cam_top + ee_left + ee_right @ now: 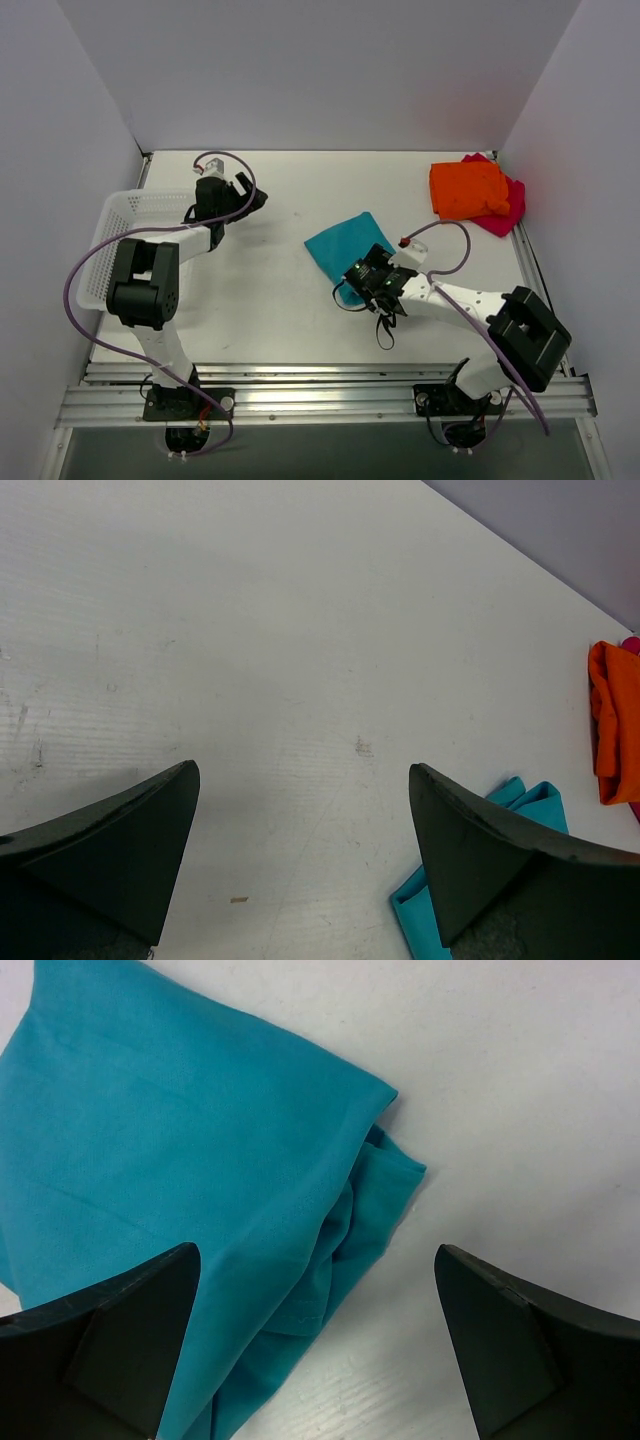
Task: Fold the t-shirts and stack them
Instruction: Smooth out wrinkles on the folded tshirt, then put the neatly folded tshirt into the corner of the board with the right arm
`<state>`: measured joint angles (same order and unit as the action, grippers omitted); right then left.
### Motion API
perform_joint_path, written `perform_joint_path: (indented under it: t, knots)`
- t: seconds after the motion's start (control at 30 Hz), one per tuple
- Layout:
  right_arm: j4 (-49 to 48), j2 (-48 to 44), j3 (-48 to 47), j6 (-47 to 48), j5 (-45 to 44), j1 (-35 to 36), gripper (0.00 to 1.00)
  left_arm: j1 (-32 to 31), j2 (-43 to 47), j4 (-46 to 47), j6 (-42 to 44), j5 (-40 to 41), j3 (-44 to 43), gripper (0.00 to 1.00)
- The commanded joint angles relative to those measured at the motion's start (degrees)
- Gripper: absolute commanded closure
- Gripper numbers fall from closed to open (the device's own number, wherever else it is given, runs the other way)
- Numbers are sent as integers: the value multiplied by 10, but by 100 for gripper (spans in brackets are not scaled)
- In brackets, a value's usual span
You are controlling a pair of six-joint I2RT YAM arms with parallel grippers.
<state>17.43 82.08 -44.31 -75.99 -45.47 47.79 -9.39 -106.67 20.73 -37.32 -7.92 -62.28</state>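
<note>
Teal-blue cloth, a t-shirt (345, 250) folded into a compact, roughly square bundle, lies near the middle of the white table (270, 300), with one loose, rumpled corner poking out along its near right edge. Directly over that near edge hangs the right gripper (362, 280), its dark fingers spread wide with the cloth below them and nothing pinched; in the right wrist view one finger sits over the fabric and the other over bare table, a placing that looks suited to tidying or picking up the loose corner. At the far right corner of the table, well apart from the teal shirt, the folded orange t-shirt (467, 188) rests on top of the magenta-pink t-shirt (508, 208), whose edges show beneath it, so the stack appears to be forming there and the teal one seems to be the last to join. On the left, the left gripper (245, 195) is also spread and empty above bare table, beside the white mesh basket (120, 215), seemingly parked clear of the work.
</note>
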Motion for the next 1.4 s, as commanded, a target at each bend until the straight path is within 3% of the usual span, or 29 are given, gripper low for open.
perform_joint_path:
  t: [0.0, 0.23, 0.6, 0.7, 0.73, 0.8, 0.83, 0.9, 1.03, 1.1, 1.17, 1.37]
  knots:
    - [-10, 25, 9, -28, -38, 3, 0, -2, 19, 25, 8, -2, 2, 5]
    - [-74, 78, 29, -5, -33, -27, 0, -2, 16, 36, 6, -8, 15, 5]
    - [-154, 36, 131, -12, 59, -33, 1, 7, 7, 45, 4, -12, 22, 5]
    - [-214, 38, 162, -7, 78, -33, 12, 7, -2, 48, 3, -13, 20, 5]
    - [-238, 50, 165, -5, 85, -33, 25, 7, -5, 49, 2, -13, 19, 5]
    - [-257, 69, 165, 2, 91, -35, 40, 7, -11, 49, 2, -14, 17, 5]
    - [-274, 89, 164, 7, 98, -36, 57, 6, -13, 49, 2, -14, 16, 5]
    - [-292, 121, 158, 20, 106, -41, 70, 7, -15, 48, 3, -14, 15, 5]
    - [-340, 157, 156, 45, 129, -58, 80, 7, -14, 46, 7, -10, 13, 5]
    - [-352, 165, 156, 56, 140, -67, 93, 7, -14, 44, 8, -10, 13, 5]
    - [-361, 164, 157, 68, 147, -77, 100, 7, -15, 43, 10, -8, 14, 5]
    - [-302, 94, 115, 111, 123, -91, 100, 7, -18, 43, 8, -11, 10, 5]
